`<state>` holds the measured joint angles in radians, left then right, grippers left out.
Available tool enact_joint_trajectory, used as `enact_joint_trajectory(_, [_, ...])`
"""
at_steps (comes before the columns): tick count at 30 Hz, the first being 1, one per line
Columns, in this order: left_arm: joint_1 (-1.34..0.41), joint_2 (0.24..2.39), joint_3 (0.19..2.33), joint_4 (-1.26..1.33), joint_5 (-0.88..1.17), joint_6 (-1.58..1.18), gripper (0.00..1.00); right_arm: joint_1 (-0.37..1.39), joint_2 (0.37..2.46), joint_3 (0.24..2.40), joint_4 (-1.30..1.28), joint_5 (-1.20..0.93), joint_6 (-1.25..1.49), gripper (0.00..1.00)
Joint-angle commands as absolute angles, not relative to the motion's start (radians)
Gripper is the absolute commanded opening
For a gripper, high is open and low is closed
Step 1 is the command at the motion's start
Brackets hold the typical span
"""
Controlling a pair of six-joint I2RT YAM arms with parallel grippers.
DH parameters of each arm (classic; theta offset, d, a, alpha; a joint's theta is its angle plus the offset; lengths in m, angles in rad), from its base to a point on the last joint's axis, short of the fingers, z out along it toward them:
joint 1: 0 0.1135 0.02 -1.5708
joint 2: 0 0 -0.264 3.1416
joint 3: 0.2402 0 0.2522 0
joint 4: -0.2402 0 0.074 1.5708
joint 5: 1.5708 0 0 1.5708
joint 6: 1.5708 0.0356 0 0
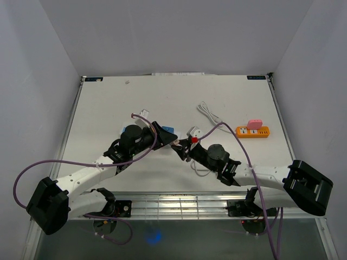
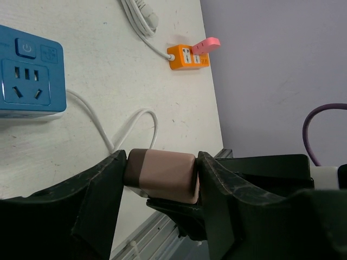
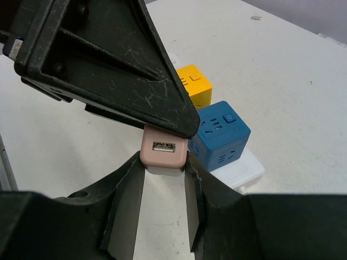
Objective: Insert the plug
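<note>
A pink USB charger plug (image 2: 162,172) is held between both grippers above the table. My left gripper (image 2: 161,162) is shut on its two sides. My right gripper (image 3: 164,162) pinches its lower end between its fingertips, with the USB port facing the camera (image 3: 162,147). In the top view the two grippers meet at mid table, left (image 1: 172,140) and right (image 1: 183,147), and the plug shows as a small patch between them. A blue socket cube (image 2: 30,73) sits on the table just beyond; it also shows in the right wrist view (image 3: 219,135).
A yellow socket cube (image 3: 196,84) stands behind the blue one. An orange power strip (image 1: 252,131) with a pink plug (image 1: 254,123) on it lies at the right, its white cable (image 1: 209,112) coiled beside it. A white cable (image 2: 116,132) loops from the blue cube.
</note>
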<state>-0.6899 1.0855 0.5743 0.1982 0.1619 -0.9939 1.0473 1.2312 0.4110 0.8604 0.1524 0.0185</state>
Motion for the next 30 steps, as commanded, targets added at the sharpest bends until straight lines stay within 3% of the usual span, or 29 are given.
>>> enact_joint_trajectory(1, [-0.689, 1.066, 0.588, 0.244, 0.205, -0.982, 0.6, 1.045, 1.226, 0.454, 0.885, 0.163, 0.009, 0.08])
enact_joint_trajectory(3, [-0.69, 1.066, 0.584, 0.252, 0.213, -0.982, 0.51, 1.045, 1.227, 0.454, 0.887, 0.167, 0.009, 0.08])
enact_joint_trajectory(8, [-0.69, 1.066, 0.575, 0.262, 0.219, -0.989, 0.43, 1.046, 1.224, 0.442, 0.896, 0.19, 0.006, 0.11])
enact_joint_trajectory(9, [-0.69, 1.065, 0.574, 0.262, 0.218, -0.991, 0.42, 1.045, 1.223, 0.437, 0.913, 0.19, 0.005, 0.15])
enact_joint_trajectory(11, [-0.69, 1.06, 0.56, 0.264, 0.209, -1.002, 0.4, 1.045, 1.224, 0.42, 0.948, 0.202, 0.005, 0.34])
enact_joint_trajectory(13, [-0.69, 1.057, 0.549, 0.276, 0.203, -1.022, 0.39, 1.045, 1.23, 0.4, 0.991, 0.213, 0.005, 0.44])
enact_joint_trajectory(18, [-0.69, 1.074, 0.543, 0.279, 0.202, -1.034, 0.36, 1.045, 1.249, 0.411, 0.994, 0.196, 0.009, 0.57])
enact_joint_trajectory(22, [-0.69, 1.08, 0.543, 0.279, 0.195, -1.037, 0.35, 1.046, 1.256, 0.416, 0.999, 0.192, 0.015, 0.61])
enact_joint_trajectory(30, [-0.69, 1.094, 0.543, 0.279, 0.201, -1.043, 0.35, 1.045, 1.259, 0.417, 1.0, 0.193, 0.023, 0.58])
